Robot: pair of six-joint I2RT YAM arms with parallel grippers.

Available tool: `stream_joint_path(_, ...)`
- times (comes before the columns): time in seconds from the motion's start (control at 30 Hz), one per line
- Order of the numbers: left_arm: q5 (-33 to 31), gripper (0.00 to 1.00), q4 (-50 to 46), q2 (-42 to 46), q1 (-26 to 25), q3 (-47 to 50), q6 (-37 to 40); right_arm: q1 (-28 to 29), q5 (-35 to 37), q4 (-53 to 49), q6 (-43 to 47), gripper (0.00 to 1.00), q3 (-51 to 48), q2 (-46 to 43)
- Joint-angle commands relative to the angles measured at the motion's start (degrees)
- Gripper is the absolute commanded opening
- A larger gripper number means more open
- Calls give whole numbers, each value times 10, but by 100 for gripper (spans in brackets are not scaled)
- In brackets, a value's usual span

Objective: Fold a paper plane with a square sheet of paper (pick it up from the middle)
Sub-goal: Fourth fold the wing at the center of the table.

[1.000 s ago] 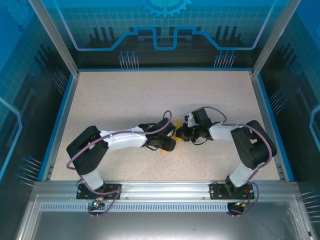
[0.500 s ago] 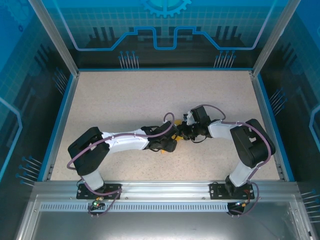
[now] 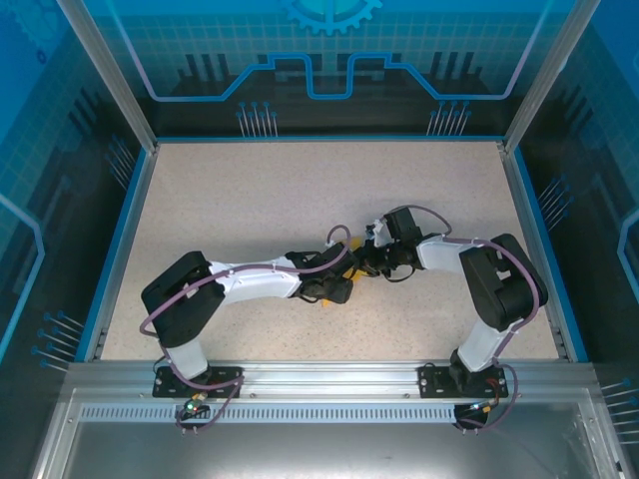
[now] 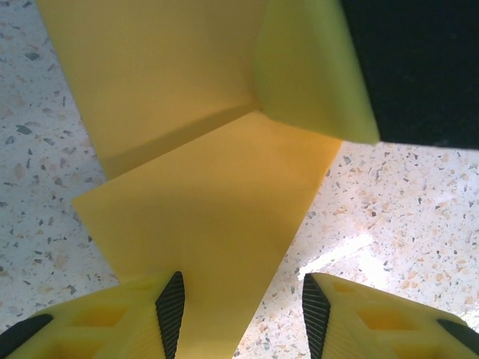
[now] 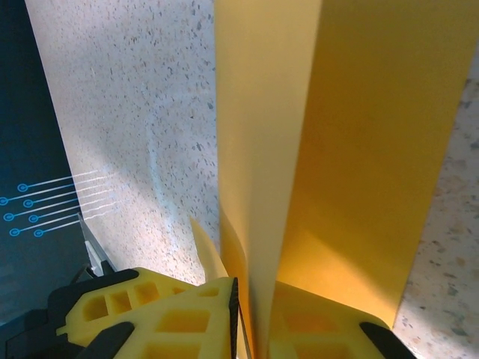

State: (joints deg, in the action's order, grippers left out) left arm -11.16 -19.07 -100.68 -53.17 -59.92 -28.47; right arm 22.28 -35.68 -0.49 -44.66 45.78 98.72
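Right wrist view: the sheet of paper [image 5: 359,149] is cut off by the frame's top edge. Its folded layers are pinched between the closed fingers of the right gripper [image 5: 251,318]. The left gripper [image 4: 241,307] is held partly apart over the paper's flat corner on the speckled table [image 4: 419,224]. A blue-patterned wall [image 5: 30,112] is seen beyond.

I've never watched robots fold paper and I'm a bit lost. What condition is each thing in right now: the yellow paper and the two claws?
paper sheet: partly folded, with a visible crease and overlapping layers.
left gripper: open, fingers apart with a corner of the paper sheet reaching between them, not clamped.
right gripper: shut on the paper sheet, pinching it between its fingers.
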Motion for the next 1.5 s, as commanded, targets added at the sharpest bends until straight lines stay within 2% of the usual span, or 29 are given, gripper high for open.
stream_joint_path(0.0,-9,49,-17,-19,-6,-26,-5,-10,-21,-19,16,15,11,10)
stream_joint_path(0.2,-21,44,-30,-38,-19,-38,-12,-12,-27,-15,14,13,11,14)
stream_joint_path(0.47,-80,45,-48,-45,-29,-37,-36,-13,-34,-14,12,11,18,17)
stream_joint_path(0.77,-94,34,-46,-50,-37,-36,-41,-12,-39,-16,7,9,25,19)
stream_joint_path(0.97,-108,31,-52,-49,-40,-32,-46,-12,-39,-19,7,8,27,19)
stream_joint_path(1.47,-122,29,-54,-46,-42,-22,-54,-12,-40,-28,12,4,29,18)
